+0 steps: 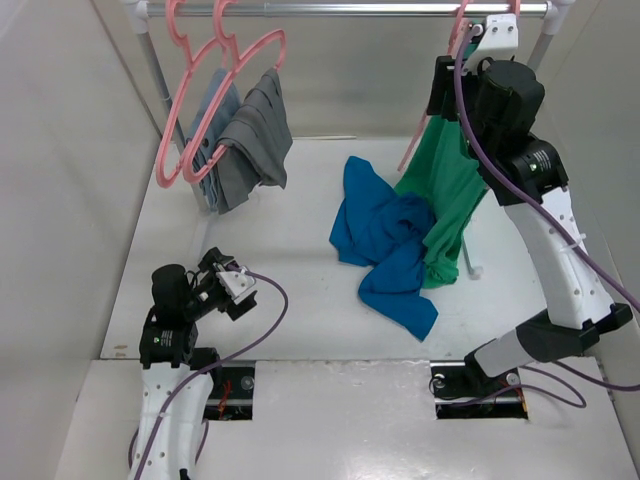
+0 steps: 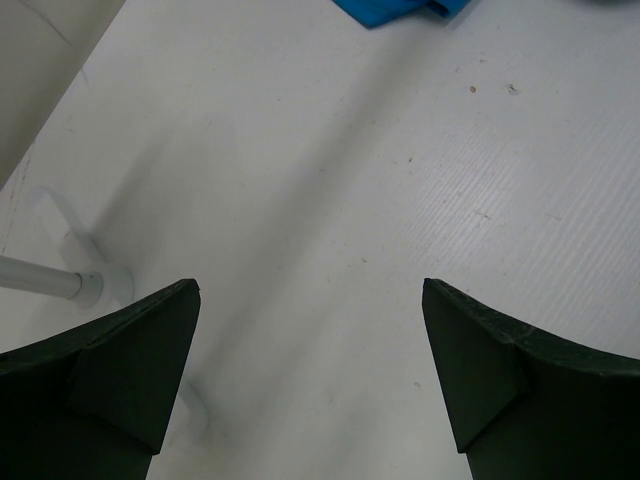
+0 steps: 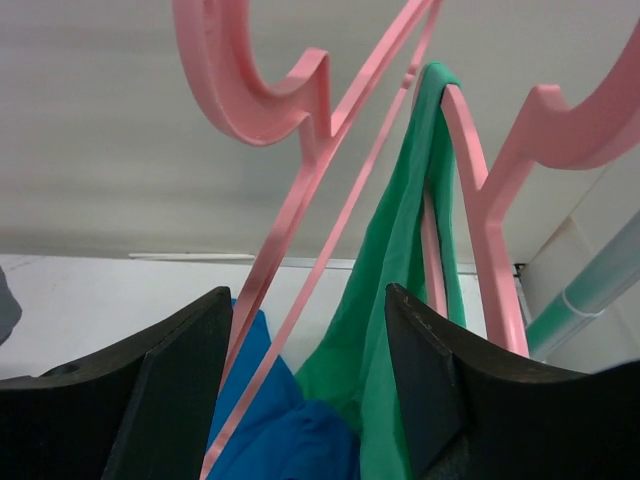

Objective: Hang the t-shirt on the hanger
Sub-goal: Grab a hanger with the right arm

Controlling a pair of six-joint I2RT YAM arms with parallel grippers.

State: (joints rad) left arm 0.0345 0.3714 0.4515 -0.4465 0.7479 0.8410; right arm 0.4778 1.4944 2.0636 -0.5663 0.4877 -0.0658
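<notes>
While t-shirt (image 1: 385, 235) lies crumpled on table (image 1: 290, 300), right gripper (image 3: 305, 300) gapes around hanger (image 3: 215, 70), seemingly not touching, left gripper (image 2: 310, 300) released.

**Blue shirt heaped on the table, right arm up at the rail**

A bright blue cotton t-shirt (image 1: 385, 240) lies crumpled on the white table (image 1: 290, 320). Its right edge meets the hem of a green sleeveless top (image 1: 445, 185) hanging from the silver metal rail (image 1: 350, 9). A thin pink plastic hanger (image 1: 411, 152) shows one bare arm just left of that top. The right gripper (image 1: 447, 80) is raised beside it. At the rail's left end, more pink hangers (image 1: 205, 100) carry grey garments (image 1: 252, 140). The left gripper (image 1: 238, 285) sits low over the table's near left.
</notes>
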